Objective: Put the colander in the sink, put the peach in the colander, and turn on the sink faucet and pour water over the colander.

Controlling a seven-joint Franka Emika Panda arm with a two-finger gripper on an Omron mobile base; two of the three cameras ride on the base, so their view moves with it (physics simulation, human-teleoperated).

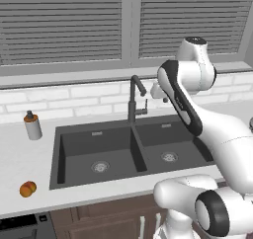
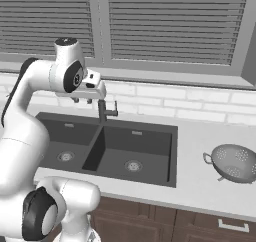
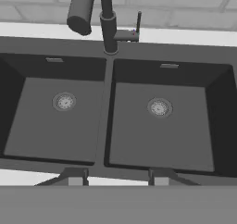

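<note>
**Arm poised above an empty sink; colander and peach on the tabletop**

The colander [image 2: 233,162] sits on the tabletop [image 2: 200,186] to the right of the sink [image 2: 170,156], well apart from it, tipped slightly with one loop handle toward the basin. The peach [image 1: 27,188] lies on the tabletop left of the sink, near the front edge, with a bottle [image 1: 32,126] farther back by the wall. Both basins are bare. The colander is likely light, rigid metal and smooth; its thin rim or a loop handle probably offers the surest hold. The peach is likely soft, round and prone to roll, so a gentle pinch across its middle would suit. The end effector [image 3: 115,176] hangs over the sink's front edge, looking toward the faucet [image 3: 107,28]; its fingertips [image 3: 75,177] stand partly spread with nothing between them and touch nothing.
</note>
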